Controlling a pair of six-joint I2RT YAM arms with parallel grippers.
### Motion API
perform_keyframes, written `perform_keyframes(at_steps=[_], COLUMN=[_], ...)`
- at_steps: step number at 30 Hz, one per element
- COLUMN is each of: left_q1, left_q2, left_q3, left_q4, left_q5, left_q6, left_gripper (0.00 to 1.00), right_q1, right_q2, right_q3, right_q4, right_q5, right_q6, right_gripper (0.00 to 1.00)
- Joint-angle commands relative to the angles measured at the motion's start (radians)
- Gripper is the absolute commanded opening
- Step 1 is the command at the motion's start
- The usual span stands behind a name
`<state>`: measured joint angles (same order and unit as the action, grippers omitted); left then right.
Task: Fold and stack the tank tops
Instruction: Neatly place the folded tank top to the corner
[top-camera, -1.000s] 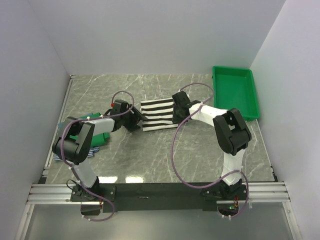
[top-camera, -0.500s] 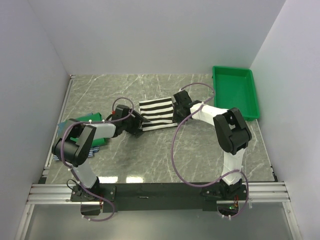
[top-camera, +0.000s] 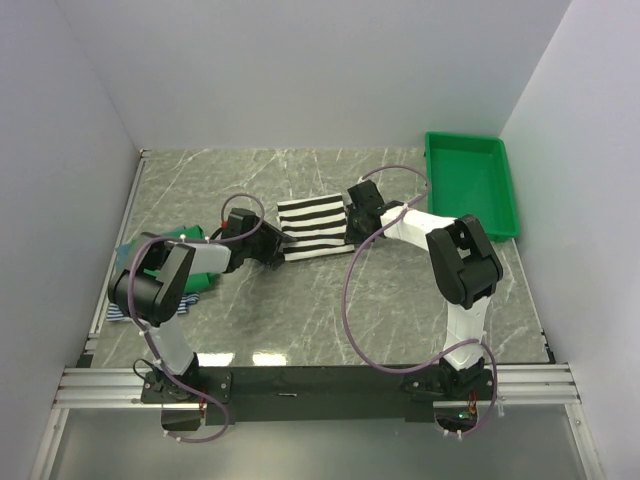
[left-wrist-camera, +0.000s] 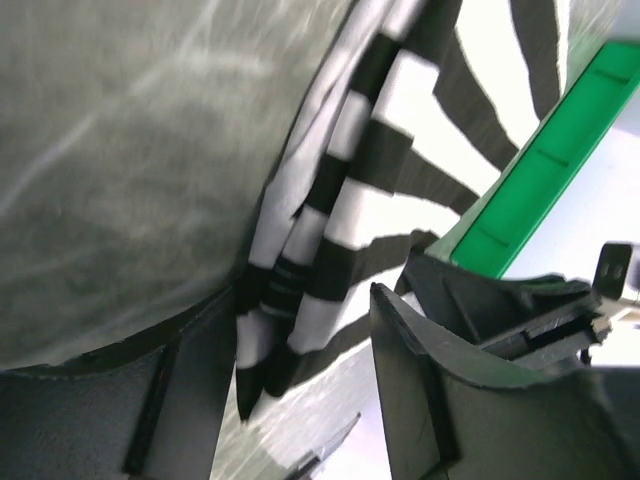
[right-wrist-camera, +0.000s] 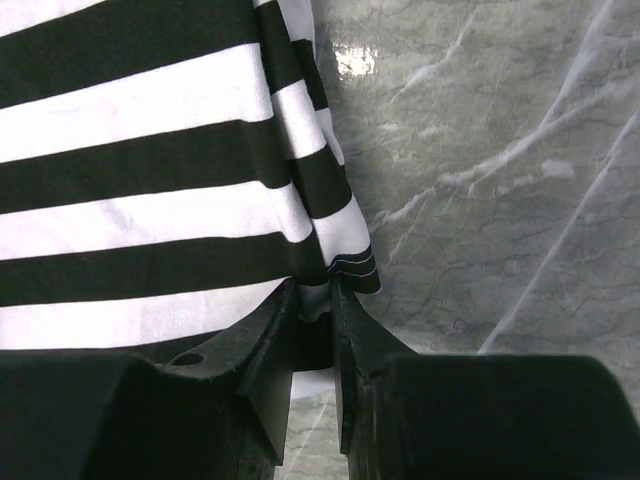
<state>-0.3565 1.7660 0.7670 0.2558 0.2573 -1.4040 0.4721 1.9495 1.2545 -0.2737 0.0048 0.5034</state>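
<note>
Grey, marble-patterned desk begins just beyond the arm bases. At the near left sits the pile: a green tank top over a blue-white striped tank top, both partly hidden under the left arm. Further in, at the middle, the black-and-white striped tank top lies flat as a folded rectangle between the two arms.

In the last second the left pincer has come down from beside this cloth to its left edge, and it has begun to narrow. I judge that a two-handed lift toward the pile is being prepared but has not started.

From above, neither grip can be read. The left wrist view shows the layered edge of the cloth standing between the jaws, which are apart and not yet pressing. The right wrist view shows the right pincer closed on the hem at a corner. Farthest, at the back right, stands the green bin.
</note>
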Motion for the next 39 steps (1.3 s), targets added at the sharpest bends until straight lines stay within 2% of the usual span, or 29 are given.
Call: perform_keyframes(at_steps=[1, 10, 19, 21, 22, 23, 25, 26, 27, 28, 31, 39], left_q1=[0.016, 0.016, 0.016, 0.014, 0.011, 0.010, 0.007, 0.007, 0.007, 0.007, 0.007, 0.040], left_q2=[0.059, 0.087, 0.119, 0.124, 0.125, 0.124, 0.113, 0.107, 0.099, 0.078, 0.015, -0.203], left_q3=[0.011, 0.002, 0.086, 0.118, 0.136, 0.156, 0.228, 0.286, 0.313, 0.334, 0.397, 0.405], left_q4=[-0.092, 0.020, -0.019, -0.039, -0.064, -0.129, -0.235, -0.371, -0.435, -0.488, -0.683, -0.906], left_q5=[-0.154, -0.182, -0.190, -0.188, -0.191, -0.200, -0.243, -0.254, -0.263, -0.330, -0.423, -0.552], left_q6=[0.091, 0.137, 0.249, 0.290, 0.309, 0.328, 0.396, 0.448, 0.473, 0.496, 0.572, 0.672], left_gripper=[0.60, 0.55, 0.34, 0.20, 0.13, 0.01, 0.01, 0.01, 0.00, 0.01, 0.01, 0.01], right_q1=[-0.009, -0.010, -0.010, -0.010, -0.009, -0.010, -0.009, -0.007, -0.009, -0.009, -0.004, 0.013], right_q2=[0.046, 0.049, 0.042, 0.040, 0.039, 0.034, -0.003, -0.042, -0.063, -0.081, -0.136, -0.202], right_q3=[-0.029, -0.026, -0.023, -0.018, -0.014, -0.010, -0.021, -0.030, -0.036, -0.041, -0.035, -0.024], right_q4=[-0.021, -0.024, -0.027, -0.032, -0.035, -0.039, -0.039, -0.030, -0.029, -0.030, -0.042, -0.041], right_q5=[0.011, 0.009, -0.002, -0.002, -0.023, -0.032, -0.038, -0.046, -0.051, -0.058, -0.088, -0.141], right_q6=[-0.009, -0.012, -0.011, -0.011, -0.012, -0.012, -0.012, -0.009, -0.008, -0.006, -0.005, 0.003], right_gripper=[0.26, 0.25, 0.25, 0.26, 0.27, 0.30, 0.39, 0.47, 0.50, 0.52, 0.54, 0.54])
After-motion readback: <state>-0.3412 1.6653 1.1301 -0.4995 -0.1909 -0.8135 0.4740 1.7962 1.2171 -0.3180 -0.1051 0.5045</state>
